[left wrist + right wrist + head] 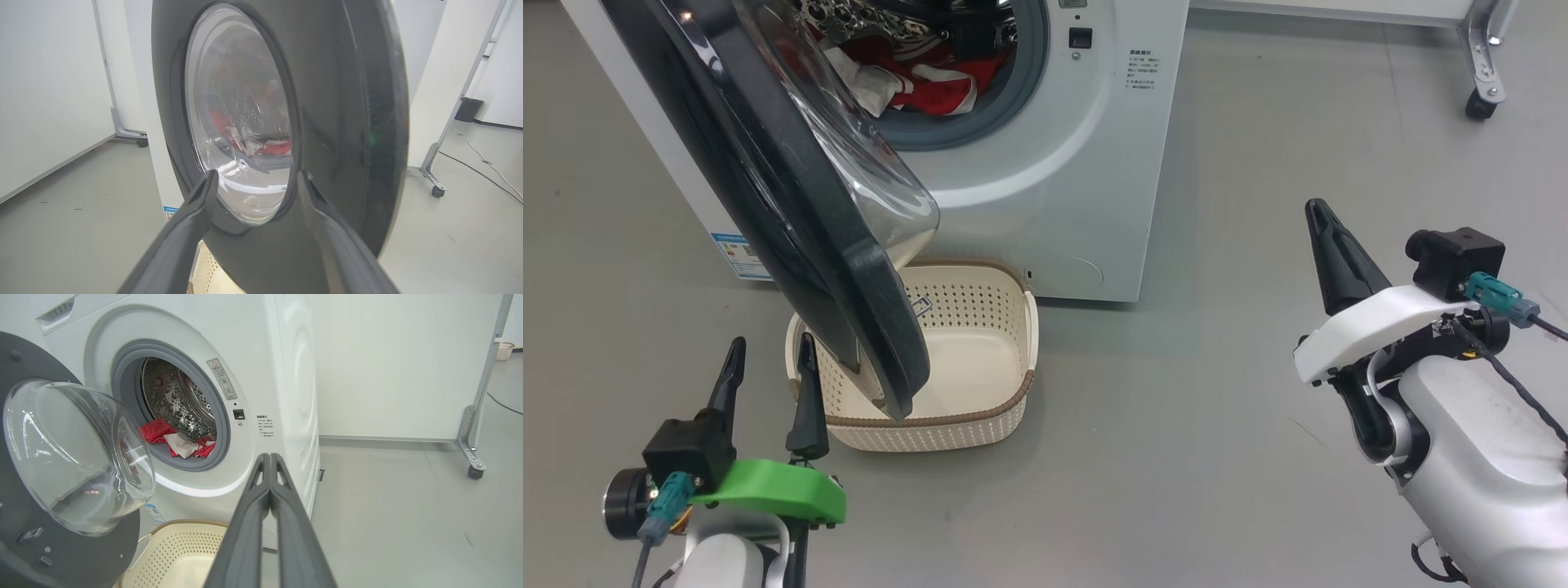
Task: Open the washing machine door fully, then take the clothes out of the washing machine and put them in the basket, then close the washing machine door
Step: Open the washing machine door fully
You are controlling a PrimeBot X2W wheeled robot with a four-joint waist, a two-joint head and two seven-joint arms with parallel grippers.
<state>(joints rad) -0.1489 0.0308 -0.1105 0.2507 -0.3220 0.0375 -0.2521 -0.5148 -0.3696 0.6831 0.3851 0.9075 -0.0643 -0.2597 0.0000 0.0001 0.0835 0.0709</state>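
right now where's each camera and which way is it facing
Head view: on the robot's head, facing forward and down at the washing machine, its open door and the basket; open left gripper lower left, shut right gripper lower right.
Left wrist view: on the left wrist, facing the door's outer face; its own spread fingers rise from below.
Right wrist view: on the right wrist, facing the drum opening and clothes; its own fingers pressed together.
Shared: both wrist views show door and clothes, from opposite sides.
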